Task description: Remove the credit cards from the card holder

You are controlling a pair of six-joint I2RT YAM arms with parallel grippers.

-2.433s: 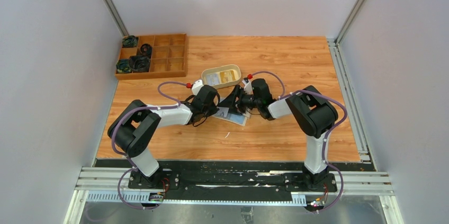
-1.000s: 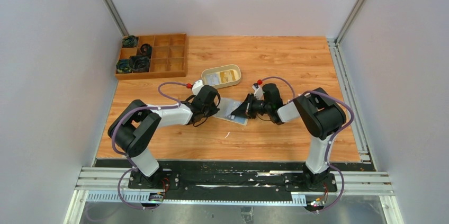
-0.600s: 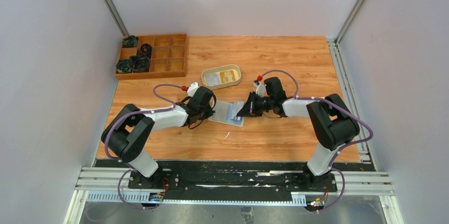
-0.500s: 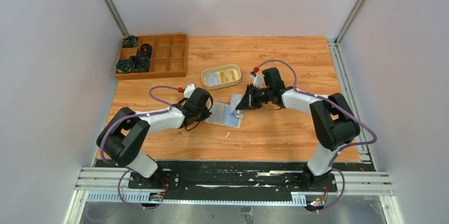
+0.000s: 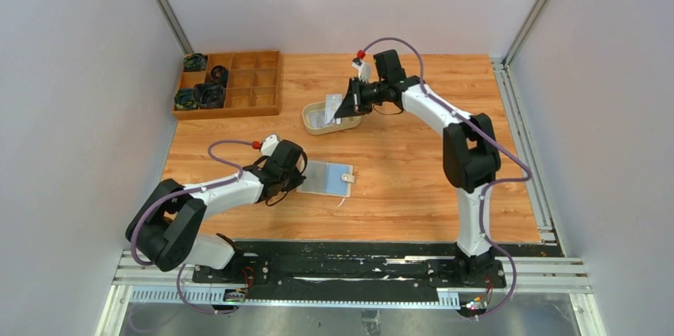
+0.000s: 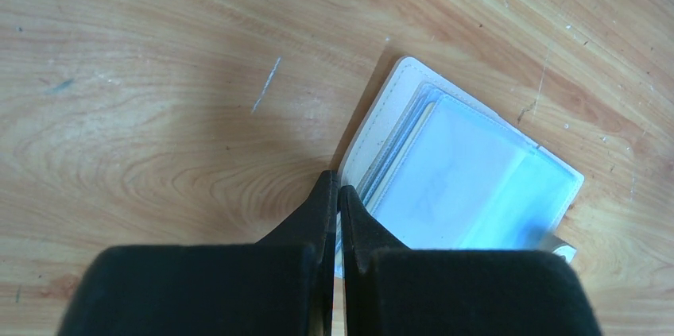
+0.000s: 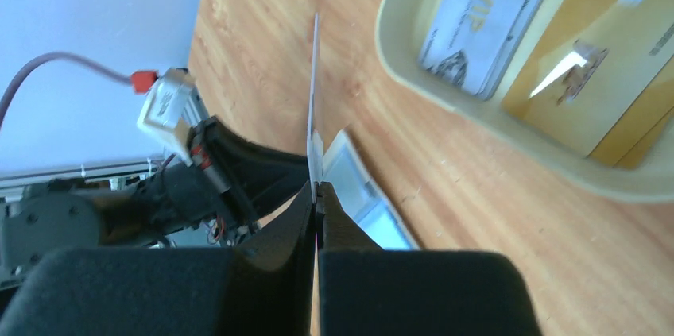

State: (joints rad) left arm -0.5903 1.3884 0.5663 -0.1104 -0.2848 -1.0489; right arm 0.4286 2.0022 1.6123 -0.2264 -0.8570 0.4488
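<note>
Right gripper [image 7: 315, 193] pinches a credit card [image 7: 315, 98] edge-on: carry it over the tray [image 7: 397, 42] just ahead, tilt flat, release low. Left gripper [image 6: 338, 193] closed, tips touching the card holder [image 6: 469, 185].

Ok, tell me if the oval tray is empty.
Not empty: the tray holds a silver card and a gold card.
</note>
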